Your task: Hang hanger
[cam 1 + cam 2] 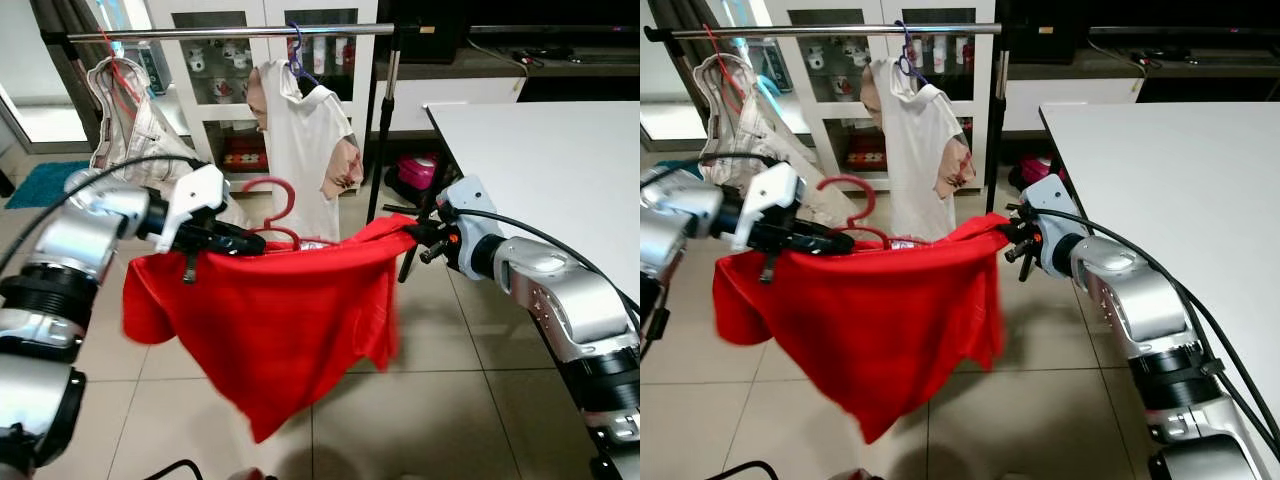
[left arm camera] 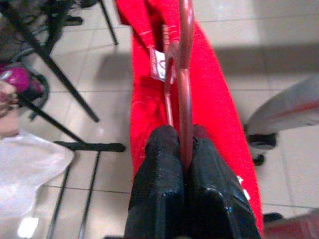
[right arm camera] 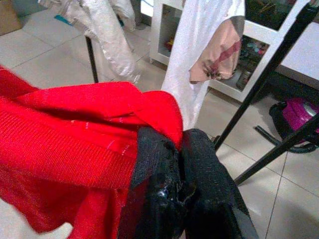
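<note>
Left end effector (image 1: 245,243) clamps the red hanger (image 1: 281,205); right end effector (image 1: 418,235) pinches the red shirt (image 1: 270,320).

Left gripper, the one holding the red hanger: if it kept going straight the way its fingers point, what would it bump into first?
Probably the red shirt. The left gripper, shut on the red hanger, points along the shirt's shoulder line toward the right gripper pinching the far end. Depth is unclear, though.

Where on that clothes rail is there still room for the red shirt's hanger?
Bare rail lies between the beige garment and the white shirt, and between that shirt and the black upright.
</note>
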You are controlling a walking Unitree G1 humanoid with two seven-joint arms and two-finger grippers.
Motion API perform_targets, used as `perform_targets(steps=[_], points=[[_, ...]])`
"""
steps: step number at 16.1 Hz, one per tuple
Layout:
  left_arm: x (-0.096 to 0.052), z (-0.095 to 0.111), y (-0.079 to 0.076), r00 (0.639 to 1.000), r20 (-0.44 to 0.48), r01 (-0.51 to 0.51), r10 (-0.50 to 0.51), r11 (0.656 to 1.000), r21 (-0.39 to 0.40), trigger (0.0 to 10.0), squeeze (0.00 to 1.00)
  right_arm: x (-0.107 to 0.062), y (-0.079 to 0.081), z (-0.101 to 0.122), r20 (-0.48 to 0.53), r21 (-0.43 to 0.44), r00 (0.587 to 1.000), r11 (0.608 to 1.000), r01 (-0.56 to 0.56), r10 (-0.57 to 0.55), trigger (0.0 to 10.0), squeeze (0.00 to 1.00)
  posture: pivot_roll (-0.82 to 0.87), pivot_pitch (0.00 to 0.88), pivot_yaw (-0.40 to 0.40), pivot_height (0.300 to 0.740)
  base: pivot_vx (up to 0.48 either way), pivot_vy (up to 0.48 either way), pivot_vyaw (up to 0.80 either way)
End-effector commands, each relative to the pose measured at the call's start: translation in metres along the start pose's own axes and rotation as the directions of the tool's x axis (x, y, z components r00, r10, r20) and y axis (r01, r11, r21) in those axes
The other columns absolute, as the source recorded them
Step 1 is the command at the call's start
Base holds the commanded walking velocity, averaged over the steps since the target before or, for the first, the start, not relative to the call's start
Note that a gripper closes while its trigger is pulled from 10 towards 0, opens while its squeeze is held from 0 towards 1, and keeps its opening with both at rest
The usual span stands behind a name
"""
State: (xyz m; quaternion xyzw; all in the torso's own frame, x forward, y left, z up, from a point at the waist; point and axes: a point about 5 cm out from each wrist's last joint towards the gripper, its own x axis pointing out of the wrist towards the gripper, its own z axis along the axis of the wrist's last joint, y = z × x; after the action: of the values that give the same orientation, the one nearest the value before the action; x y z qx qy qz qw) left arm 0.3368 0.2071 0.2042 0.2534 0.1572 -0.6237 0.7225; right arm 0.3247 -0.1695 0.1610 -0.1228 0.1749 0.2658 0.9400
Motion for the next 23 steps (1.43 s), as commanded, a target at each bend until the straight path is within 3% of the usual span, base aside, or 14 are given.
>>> perform_targets(steps=[1, 4, 7, 11, 13, 14, 15, 16, 17, 18, 19, 21, 23], points=[[-0.009, 0.003, 0.000, 1.000, 0.015, -0.005, 0.005, 1.000, 0.005, 0.0, 0.00, -0.004, -0.011, 0.006, 0.011, -0.014, 0.998, 0.998, 0.064, -0.064, 0.0, 0.00, -0.16, 0.000, 0.054, 0.740, 0.000, 0.000, 0.00], [-0.008, 0.011, 0.005, 0.995, 0.089, -0.051, 0.049, 0.998, 0.021, 0.0, 0.00, -0.001, 0.001, 0.001, -0.010, -0.057, 1.000, 0.998, -0.017, 0.017, 0.0, 0.00, -0.16, 0.000, 0.053, 0.740, 0.000, 0.000, 0.00], [-0.008, 0.020, 0.019, 0.960, 0.214, -0.179, 0.178, 0.984, -0.015, 0.0, 0.00, -0.002, 0.011, 0.001, 0.007, -0.064, 0.997, 0.995, -0.078, 0.079, 0.0, 0.00, -0.16, 0.000, 0.053, 0.740, 0.000, 0.000, 0.00], [-0.005, 0.016, 0.015, 0.977, 0.177, -0.117, 0.119, 0.993, -0.023, 0.0, 0.00, -0.006, 0.001, 0.002, 0.017, -0.088, 1.000, 0.996, -0.017, 0.018, 0.0, 0.00, -0.17, 0.000, 0.064, 0.740, 0.000, 0.000, 0.00], [-0.004, 0.006, 0.010, 0.994, 0.093, -0.060, 0.063, 0.997, -0.039, 0.0, 0.00, -0.008, -0.012, 0.009, 0.071, -0.100, 0.995, 0.992, 0.078, -0.071, 0.0, 0.00, -0.17, 0.000, 0.060, 0.740, 0.000, 0.000, 0.00], [0.002, -0.012, 0.000, 0.998, -0.054, 0.009, -0.012, 0.998, -0.063, 0.0, 0.00, -0.011, -0.022, 0.025, 0.180, -0.080, 0.972, 0.983, 0.165, -0.148, 0.0, 0.00, -0.16, 0.000, 0.058, 0.740, 0.000, 0.000, 0.00], [0.006, -0.020, -0.005, 0.992, -0.115, 0.037, -0.045, 0.997, -0.069, 0.0, 0.00, -0.012, -0.022, 0.034, 0.238, -0.053, 0.961, 0.986, 0.157, -0.140, 0.0, 0.00, -0.16, 0.000, 0.058, 0.740, 0.000, 0.000, 0.00], [0.022, -0.034, -0.009, 0.987, -0.161, 0.007, -0.019, 0.997, -0.078, 0.0, 0.00, -0.017, -0.010, 0.058, 0.395, 0.064, 0.919, 0.998, -0.013, -0.013, 0.0, 0.00, -0.16, 0.000, 0.053, 0.740, 0.000, 0.000, 0.00], [0.027, -0.035, -0.008, 0.986, -0.164, -0.022, 0.009, 0.997, -0.077, 0.0, 0.00, -0.018, -0.004, 0.061, 0.409, 0.061, 0.911, 0.994, -0.087, 0.055, 0.0, 0.00, -0.16, 0.000, 0.053, 0.740, 0.000, 0.000, 0.00], [0.034, -0.035, -0.005, 0.985, -0.168, -0.064, 0.052, 0.996, -0.068, 0.0, 0.00, -0.018, 0.008, 0.054, 0.345, -0.015, 0.923, 0.984, -0.176, 0.170, 0.0, 0.00, -0.16, 0.000, 0.049, 0.740, 0.000, 0.000, 0.00], [0.037, -0.034, -0.002, 0.983, -0.163, -0.100, 0.088, 0.993, -0.065, 0.0, 0.00, -0.013, 0.012, 0.038, 0.230, -0.054, 0.955, 0.982, -0.179, 0.187, 0.0, 0.00, -0.15, 0.000, 0.046, 0.740, 0.000, 0.000, 0.00], [0.039, -0.034, 0.000, 0.979, -0.171, -0.124, 0.112, 0.990, -0.062, 0.0, 0.00, -0.001, 0.010, 0.004, 0.032, -0.090, 0.994, 0.991, -0.097, 0.100, 0.0, 0.00, -0.15, 0.000, 0.045, 0.740, 0.000, 0.000, 0.00], [0.039, -0.034, -0.002, 0.980, -0.175, -0.111, 0.099, 0.992, -0.059, 0.0, 0.00, 0.013, 0.014, -0.021, -0.052, -0.050, 0.997, 0.997, -0.054, 0.051, 0.0, 0.00, -0.14, 0.000, 0.040, 0.740, 0.000, 0.000, 0.00]])
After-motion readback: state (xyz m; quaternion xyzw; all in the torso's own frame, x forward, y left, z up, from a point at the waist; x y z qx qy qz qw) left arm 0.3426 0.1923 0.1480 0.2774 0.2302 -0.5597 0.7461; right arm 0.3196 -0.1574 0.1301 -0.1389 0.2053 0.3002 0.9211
